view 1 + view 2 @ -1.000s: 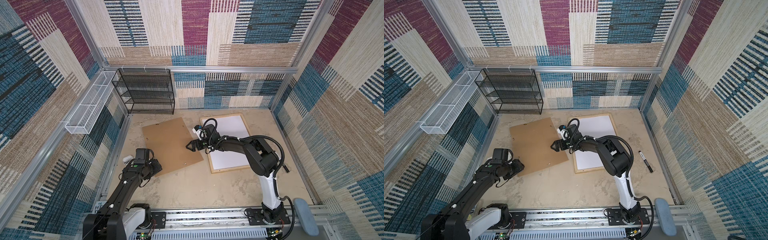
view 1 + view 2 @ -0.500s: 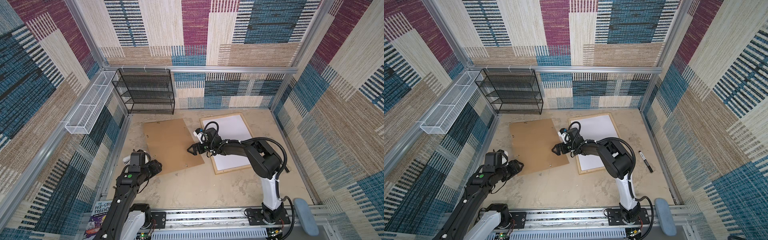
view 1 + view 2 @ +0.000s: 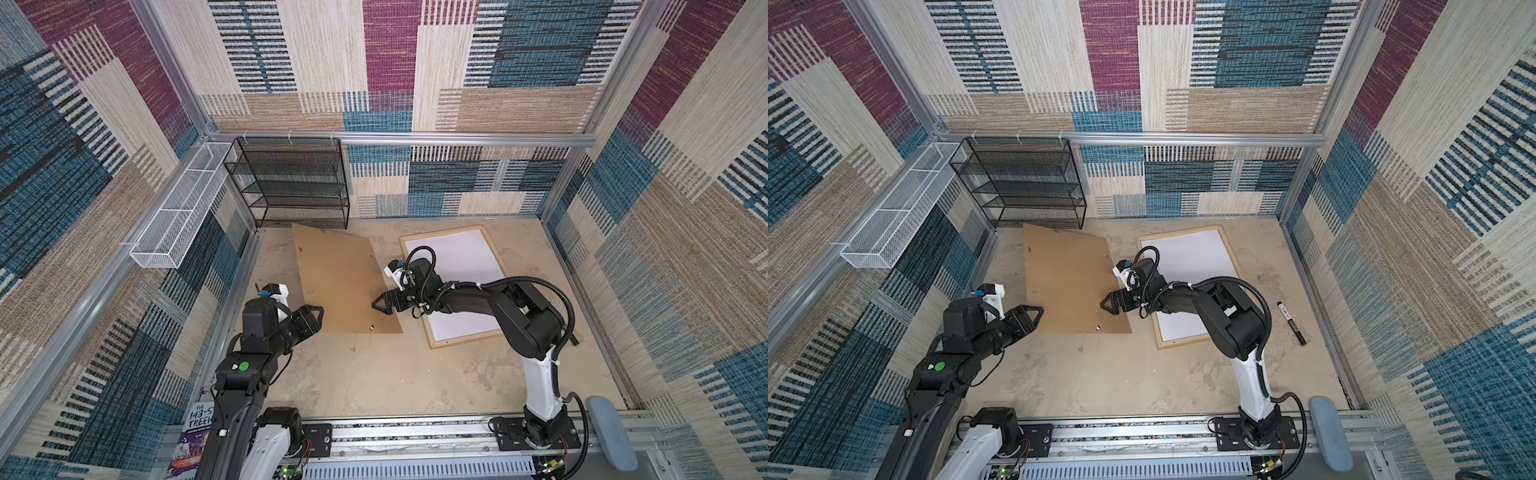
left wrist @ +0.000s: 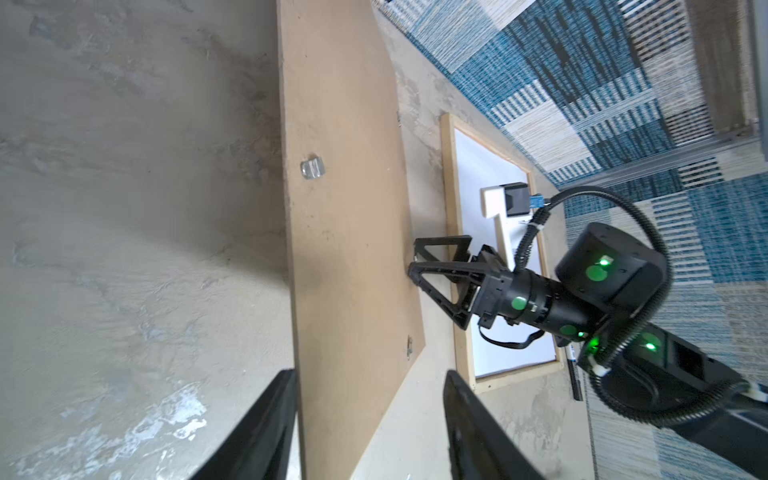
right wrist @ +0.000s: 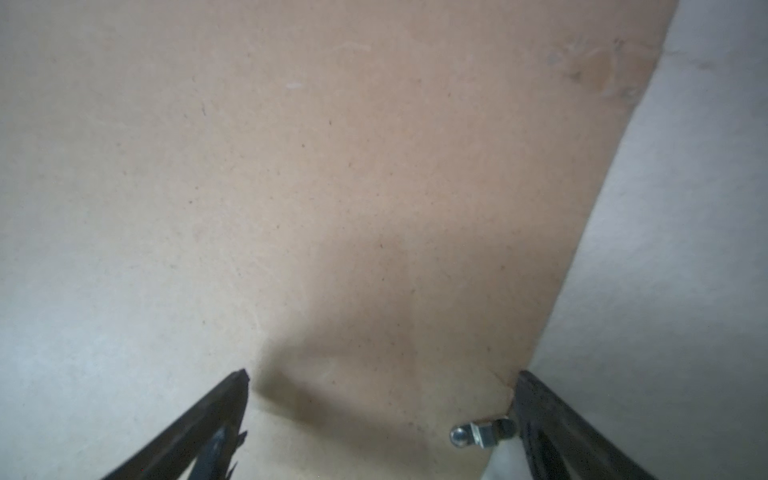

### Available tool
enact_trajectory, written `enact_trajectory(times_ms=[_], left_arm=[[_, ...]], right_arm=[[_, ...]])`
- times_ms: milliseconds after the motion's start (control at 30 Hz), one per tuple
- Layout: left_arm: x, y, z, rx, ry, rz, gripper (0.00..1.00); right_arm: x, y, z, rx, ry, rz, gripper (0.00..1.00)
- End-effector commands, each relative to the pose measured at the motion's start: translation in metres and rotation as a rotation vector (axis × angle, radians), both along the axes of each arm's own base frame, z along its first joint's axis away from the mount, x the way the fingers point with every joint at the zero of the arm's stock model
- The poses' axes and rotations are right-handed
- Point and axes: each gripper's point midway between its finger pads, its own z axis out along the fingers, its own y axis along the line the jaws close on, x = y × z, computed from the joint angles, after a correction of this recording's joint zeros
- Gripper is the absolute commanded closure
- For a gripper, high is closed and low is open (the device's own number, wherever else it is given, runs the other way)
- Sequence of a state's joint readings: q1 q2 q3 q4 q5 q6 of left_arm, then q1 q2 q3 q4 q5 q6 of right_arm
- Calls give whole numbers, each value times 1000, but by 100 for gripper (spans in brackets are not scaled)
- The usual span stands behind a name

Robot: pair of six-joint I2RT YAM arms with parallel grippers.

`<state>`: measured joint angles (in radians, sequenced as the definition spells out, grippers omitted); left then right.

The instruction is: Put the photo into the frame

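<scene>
Over the last second the left arm has drawn itself up over its base and raised the left side of the flat brown rectangular backing board (image 3: 340,282) off the table. The right gripper (image 3: 379,308) has slid a touch nearer along the board's right edge.

In both top views the thin pale-wood picture frame (image 3: 468,338) lies flat just right of the board, filled by a plain white sheet (image 3: 461,253). No printed side shows, so I cannot tell whether that sheet is the photo lying face down or a mat. Print shows on a book cover by the left arm's base. A black marker pen (image 3: 1291,323) lies right of the frame.

From the left wrist, the left gripper's fingers stand apart, with the raised board running in between them.

From the right wrist, the right gripper's fingers are spread wide over the board with nothing gripped, and a small metal tab (image 5: 478,434) sits beside one finger.

I'd judge the step in hand is lifting the board to close the frame's back. The next move calls for tilting the board up further.
</scene>
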<state>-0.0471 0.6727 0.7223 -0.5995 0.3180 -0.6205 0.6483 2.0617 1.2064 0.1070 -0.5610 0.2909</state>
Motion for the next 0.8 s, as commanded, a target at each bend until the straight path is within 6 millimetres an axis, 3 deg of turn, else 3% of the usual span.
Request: enact_trajectory(times_ms=[0,300,600,767], left_arm=[[-6,-6,8,-57,15,-6,41],[-14,13,18,-12,6,102,47],[-19,26,12,64,45,141,88],[-17,24,9,78,65,120,100]], right_arm=[[-43,2,-13,3,204,87,0],[-44,3,-10,9,196,94,0],[-42,2,-1,13,162,95,0],[-36,3,16,13,108,101,0]])
